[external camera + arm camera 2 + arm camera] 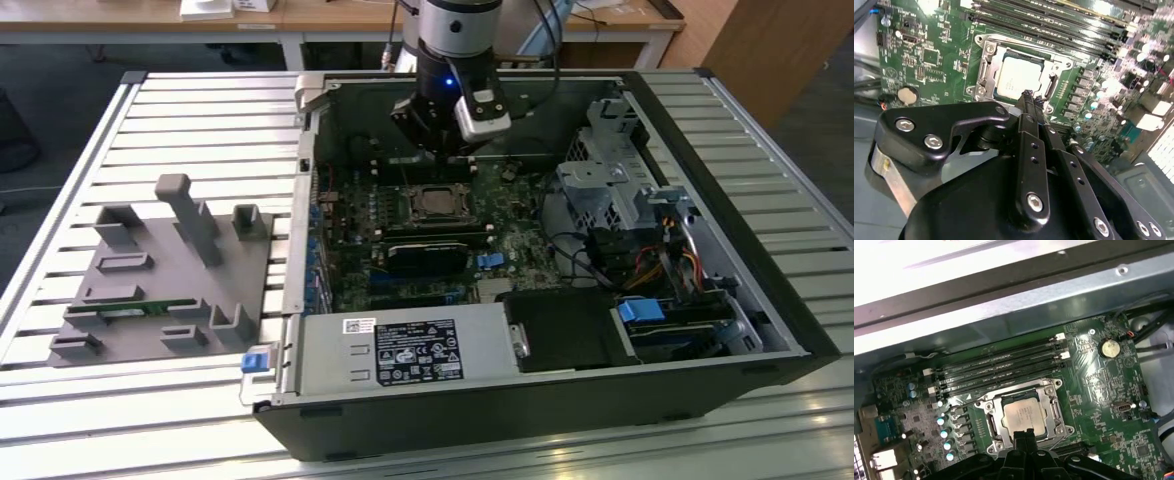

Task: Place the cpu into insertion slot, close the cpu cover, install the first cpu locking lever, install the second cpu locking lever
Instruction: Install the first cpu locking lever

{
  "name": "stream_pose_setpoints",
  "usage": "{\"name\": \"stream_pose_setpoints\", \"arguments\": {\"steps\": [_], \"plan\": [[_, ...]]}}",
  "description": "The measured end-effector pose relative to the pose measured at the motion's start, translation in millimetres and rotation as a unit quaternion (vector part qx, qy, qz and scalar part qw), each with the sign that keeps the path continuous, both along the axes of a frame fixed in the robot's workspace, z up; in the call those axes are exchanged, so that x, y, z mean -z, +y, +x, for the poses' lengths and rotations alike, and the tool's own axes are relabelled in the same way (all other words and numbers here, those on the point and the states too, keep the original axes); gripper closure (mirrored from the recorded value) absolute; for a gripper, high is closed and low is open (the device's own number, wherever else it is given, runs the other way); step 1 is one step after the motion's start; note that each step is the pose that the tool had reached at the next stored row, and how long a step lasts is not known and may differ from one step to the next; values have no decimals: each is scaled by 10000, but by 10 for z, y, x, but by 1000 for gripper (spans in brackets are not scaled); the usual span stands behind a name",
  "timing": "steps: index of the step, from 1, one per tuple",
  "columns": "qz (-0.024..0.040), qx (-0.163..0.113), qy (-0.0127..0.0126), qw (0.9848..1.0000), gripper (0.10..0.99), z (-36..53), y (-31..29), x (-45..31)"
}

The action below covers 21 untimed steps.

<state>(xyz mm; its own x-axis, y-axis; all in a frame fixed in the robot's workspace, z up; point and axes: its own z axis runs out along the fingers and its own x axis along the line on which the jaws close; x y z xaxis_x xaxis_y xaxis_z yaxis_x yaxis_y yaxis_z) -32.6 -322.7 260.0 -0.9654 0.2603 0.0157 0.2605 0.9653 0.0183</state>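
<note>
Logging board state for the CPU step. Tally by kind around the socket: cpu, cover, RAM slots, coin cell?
cpu: 1
cover: 1
RAM slots: 8
coin cell: 1
Total: 11

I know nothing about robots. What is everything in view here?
case: one, black, open, on the slatted table.
board: one, green, inside the case.
cpu: one, silvery-beige, seated mid-board.
cover: one, silvery frame, around the cpu.
memory slots: eight, black, beside the cpu.
coin battery: one, silvery, on the board.
fixture: one, grey, at the exterior view's left of the case.
tool: one, black, shut, tips by the cover's edge.
</note>
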Motion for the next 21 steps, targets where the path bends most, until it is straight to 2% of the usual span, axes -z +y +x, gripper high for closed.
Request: {"name": "stream_pose_setpoints", "arguments": {"steps": [6,12,21], "plan": [[0,-333,0,9994,973,0,0,0],[0,-670,0,9978,973,0,0,0],[0,-1219,0,9925,973,0,0,0]]}}
